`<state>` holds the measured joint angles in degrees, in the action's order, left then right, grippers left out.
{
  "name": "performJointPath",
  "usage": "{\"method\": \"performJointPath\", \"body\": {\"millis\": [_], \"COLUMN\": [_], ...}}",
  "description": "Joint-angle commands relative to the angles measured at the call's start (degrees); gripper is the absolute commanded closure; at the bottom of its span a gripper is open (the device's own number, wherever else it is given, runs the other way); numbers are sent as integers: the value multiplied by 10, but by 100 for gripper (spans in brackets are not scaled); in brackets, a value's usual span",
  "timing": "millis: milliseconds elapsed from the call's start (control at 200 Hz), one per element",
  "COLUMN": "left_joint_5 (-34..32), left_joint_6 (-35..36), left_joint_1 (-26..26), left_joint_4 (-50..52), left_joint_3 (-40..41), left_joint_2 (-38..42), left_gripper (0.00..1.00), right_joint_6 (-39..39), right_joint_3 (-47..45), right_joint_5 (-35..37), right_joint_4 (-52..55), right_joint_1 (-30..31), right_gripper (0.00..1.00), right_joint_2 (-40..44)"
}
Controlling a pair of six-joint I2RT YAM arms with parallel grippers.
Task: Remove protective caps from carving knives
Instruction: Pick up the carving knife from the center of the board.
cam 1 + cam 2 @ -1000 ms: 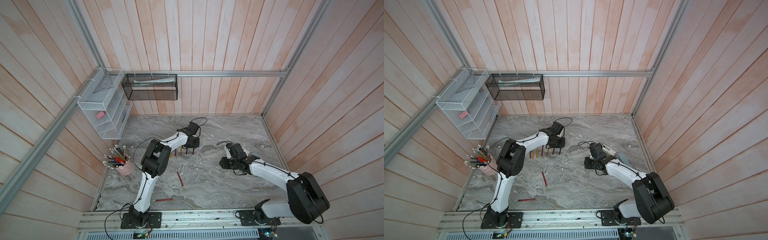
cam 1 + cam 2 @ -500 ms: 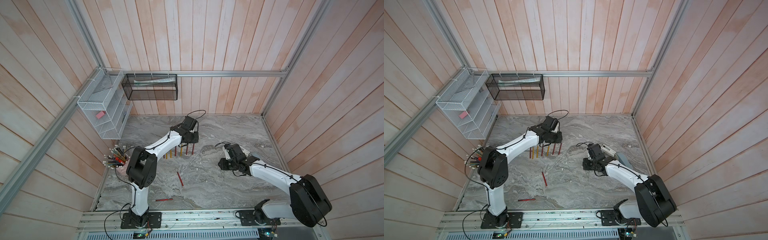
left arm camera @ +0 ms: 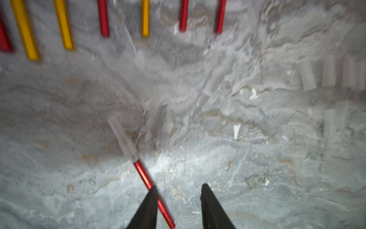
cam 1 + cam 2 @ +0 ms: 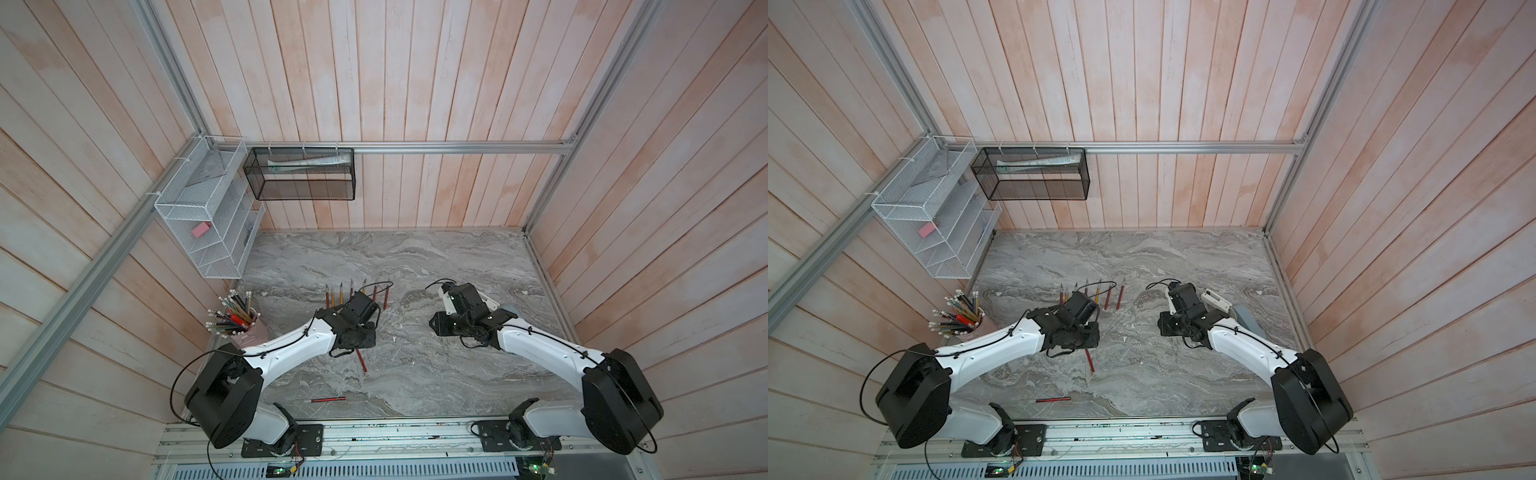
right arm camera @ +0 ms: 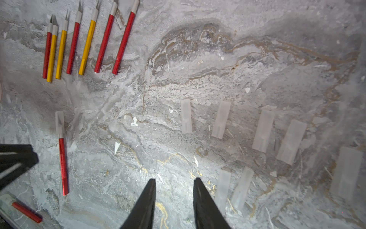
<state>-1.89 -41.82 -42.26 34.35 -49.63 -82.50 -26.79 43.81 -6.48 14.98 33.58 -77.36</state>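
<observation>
**A:** Which step is in hand?

**B:** Seven knives [image 5: 87, 44] lie bare in a row, and seven caps [image 5: 186, 116] lie loose by the right gripper [image 5: 174, 179]. Now it is the turn of the red knife [image 3: 144, 178] under the left gripper [image 3: 178, 186]; its cap [image 3: 122, 136] is on.

**A:** And the fingers?

**B:** Both pairs stand partly apart and hold nothing. The red handle passes by one left finger [image 3: 150, 204]; whether they touch, I cannot tell.

**A:** What next?

**B:** I think the left must close on the handle. Then the right comes over to pull the cap straight off.
</observation>
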Motion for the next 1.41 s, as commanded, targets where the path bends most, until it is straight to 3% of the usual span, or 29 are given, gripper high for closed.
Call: {"method": "performJointPath", "body": {"millis": [0,170,470,875,1401], "left_joint_5": [-18,-21,-42,-57,-9], "left_joint_6": [-65,-89,-102,-117,-82], "left_joint_1": [-21,-38,-38,-18,-4], "left_joint_4": [-11,-20,-8,-6,-72], "left_joint_3": [18,28,21,25,44], "left_joint_2": [13,-20,-45,-74,-110], "left_gripper": [58,49,58,57,91], "right_joint_6": [2,7,16,25,25], "right_joint_3": [18,20,20,22,22], "right_joint_5": [-6,-8,-5,-4,-4], "right_joint_4": [4,1,0,-2,-11], "right_joint_1": [10,18,17,17,16], "right_gripper": [66,66,66,66,67], "right_joint_2": [-8,-19,-25,-33,-56]}}
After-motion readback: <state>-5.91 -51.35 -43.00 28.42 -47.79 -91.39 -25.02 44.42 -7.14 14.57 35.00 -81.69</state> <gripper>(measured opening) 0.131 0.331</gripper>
